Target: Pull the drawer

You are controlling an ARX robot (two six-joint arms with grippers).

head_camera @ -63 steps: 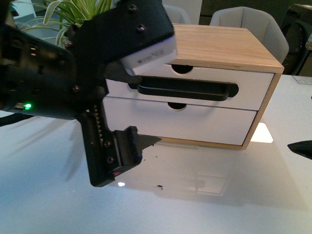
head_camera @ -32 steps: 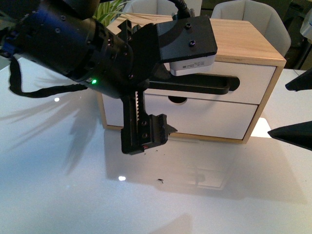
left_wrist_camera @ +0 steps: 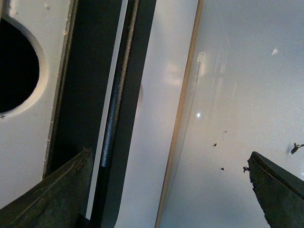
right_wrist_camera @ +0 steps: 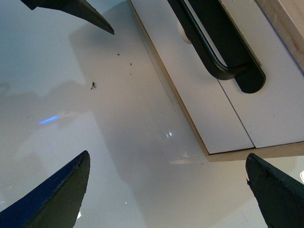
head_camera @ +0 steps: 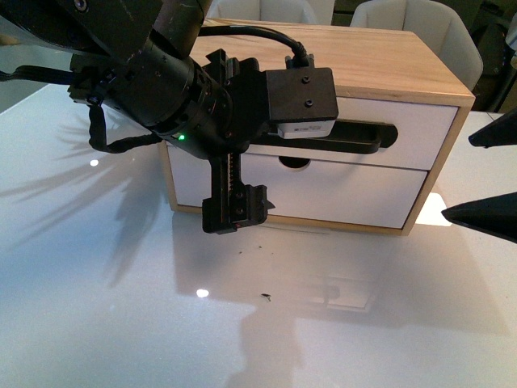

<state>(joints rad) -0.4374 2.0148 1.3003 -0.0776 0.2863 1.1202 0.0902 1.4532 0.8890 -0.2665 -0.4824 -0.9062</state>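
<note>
Right, the left gripper [left_wrist_camera: 170, 161] is up against the front of the wooden cabinet [head_camera: 388, 65], turned so its jaws stand one above the other, wide apart. In the left wrist view the black bar handle [left_wrist_camera: 114, 95] runs through the gap, just beside one finger [left_wrist_camera: 52, 199]; the other finger [left_wrist_camera: 280, 190] sits lower, down by the cabinet's base, and nothing is clamped. The drawer [head_camera: 420, 125] is the upper of the two, its white front flush with the cabinet frame, fully in, the handle along its lower edge. Below it is the plain lower drawer [head_camera: 347, 194], also in. Over on the right, the right gripper [head_camera: 459, 178] hangs beside the cabinet's right-hand corner, clear of it, fingers spread wide, empty. A few dark specks [head_camera: 264, 298] lie on the glossy white table [head_camera: 121, 307] in front
</note>
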